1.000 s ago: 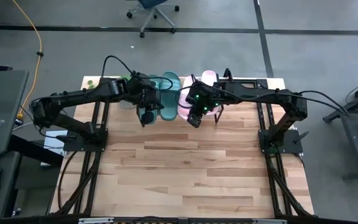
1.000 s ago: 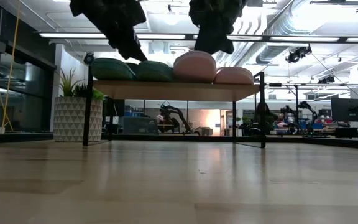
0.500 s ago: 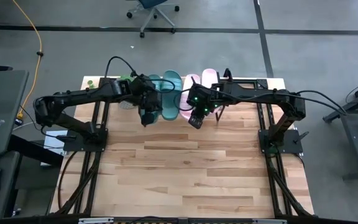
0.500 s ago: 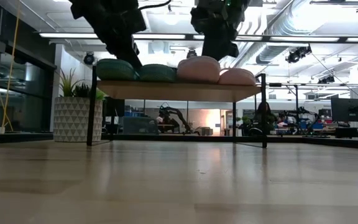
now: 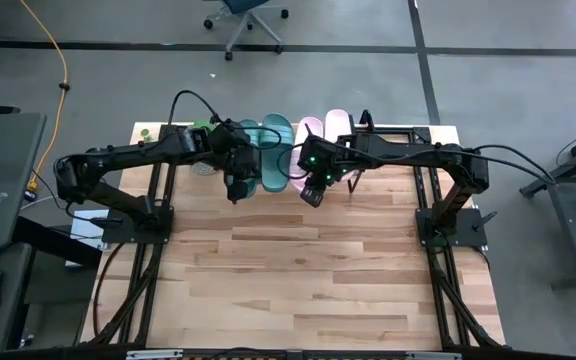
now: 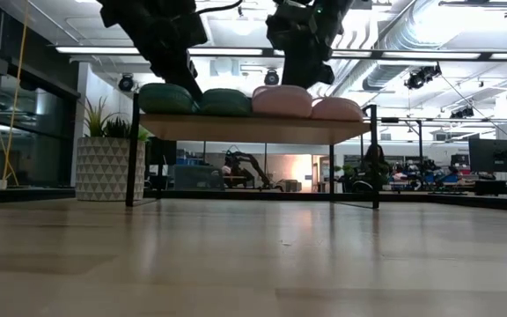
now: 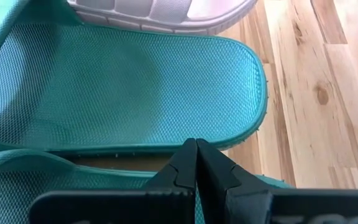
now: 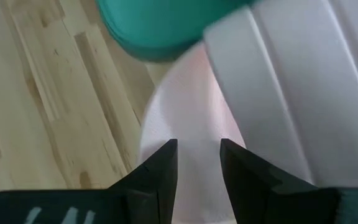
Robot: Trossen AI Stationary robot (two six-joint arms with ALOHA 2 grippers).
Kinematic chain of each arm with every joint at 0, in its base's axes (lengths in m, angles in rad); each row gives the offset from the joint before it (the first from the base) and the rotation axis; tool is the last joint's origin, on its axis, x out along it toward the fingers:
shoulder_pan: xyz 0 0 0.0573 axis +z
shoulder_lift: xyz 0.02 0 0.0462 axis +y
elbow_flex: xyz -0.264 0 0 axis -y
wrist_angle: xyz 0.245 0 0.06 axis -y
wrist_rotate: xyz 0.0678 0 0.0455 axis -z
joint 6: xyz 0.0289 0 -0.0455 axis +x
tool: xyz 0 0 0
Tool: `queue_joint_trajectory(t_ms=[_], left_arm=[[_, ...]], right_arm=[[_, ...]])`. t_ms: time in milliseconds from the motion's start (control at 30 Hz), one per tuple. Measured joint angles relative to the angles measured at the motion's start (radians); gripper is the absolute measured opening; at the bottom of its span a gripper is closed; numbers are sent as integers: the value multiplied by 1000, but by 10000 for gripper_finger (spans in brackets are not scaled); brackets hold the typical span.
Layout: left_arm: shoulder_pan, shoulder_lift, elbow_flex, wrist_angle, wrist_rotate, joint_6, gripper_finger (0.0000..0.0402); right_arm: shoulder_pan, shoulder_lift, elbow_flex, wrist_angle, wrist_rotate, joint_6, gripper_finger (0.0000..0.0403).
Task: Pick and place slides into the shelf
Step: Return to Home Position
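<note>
From above, you cannot see all of the teal slides point(image 5: 276, 135) and pink slides point(image 5: 313, 130) there, because the left arm point(image 5: 128, 153) and right arm point(image 5: 408, 152) cover parts of them. Each wrist view cuts its slide off at the picture's edges. The pink strap is blurred close up.

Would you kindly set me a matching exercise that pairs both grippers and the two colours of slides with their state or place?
Column one:
1. left gripper
2. right gripper
3. teal slides
4. pink slides

Column two:
A. on the shelf, toward the right arm's side
B. fingers open
C. on the shelf, toward the left arm's side
D. fingers shut

Pairs: 1-D, 2-B, 3-C, 4-A.
</note>
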Motion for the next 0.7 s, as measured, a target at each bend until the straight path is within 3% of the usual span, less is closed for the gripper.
queue_joint_trajectory(t_ms=[467, 700], left_arm=[[0, -19, 0, 10, 26, -2, 0], [0, -48, -1, 23, 32, -2, 0]], right_arm=[[6, -63, 1, 136, 86, -32, 114], [-62, -77, 2, 87, 97, 10, 114]])
